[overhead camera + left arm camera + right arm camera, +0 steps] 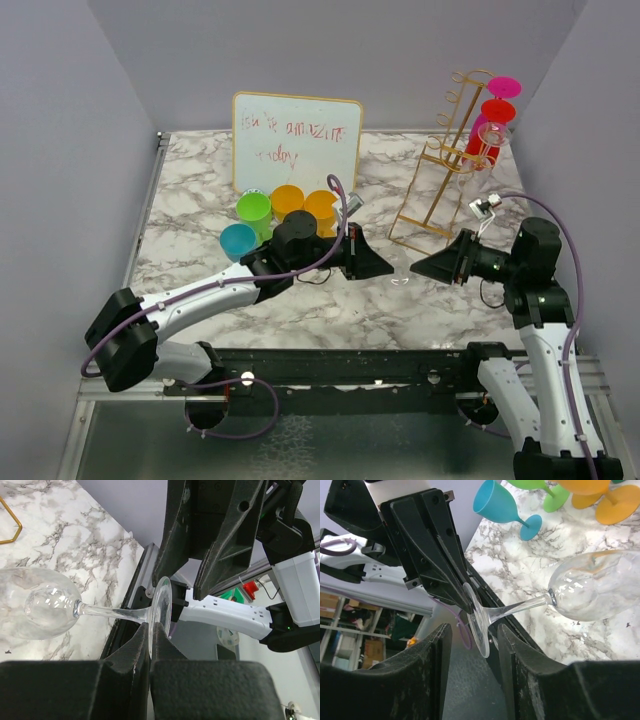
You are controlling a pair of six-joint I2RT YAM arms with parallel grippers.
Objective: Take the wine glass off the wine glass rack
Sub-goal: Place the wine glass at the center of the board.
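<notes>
A clear wine glass (400, 279) hangs on its side over the front middle of the table, between my two grippers. My left gripper (151, 626) is shut on the rim of its round foot, and the bowl (45, 605) points away over the marble. My right gripper (472, 630) faces it, open, with the foot (479, 625) in the gap between its fingers and touching neither pad. The gold wire wine glass rack (450, 160) stands at the back right, still carrying a pink glass (503, 86) and a red glass (497, 110).
A small whiteboard (296, 140) leans at the back centre. In front of it stand coloured goblets: green (254, 210), two orange (287, 200) and blue (238, 240). Grey walls close both sides. The black base rail (350, 365) runs along the near edge.
</notes>
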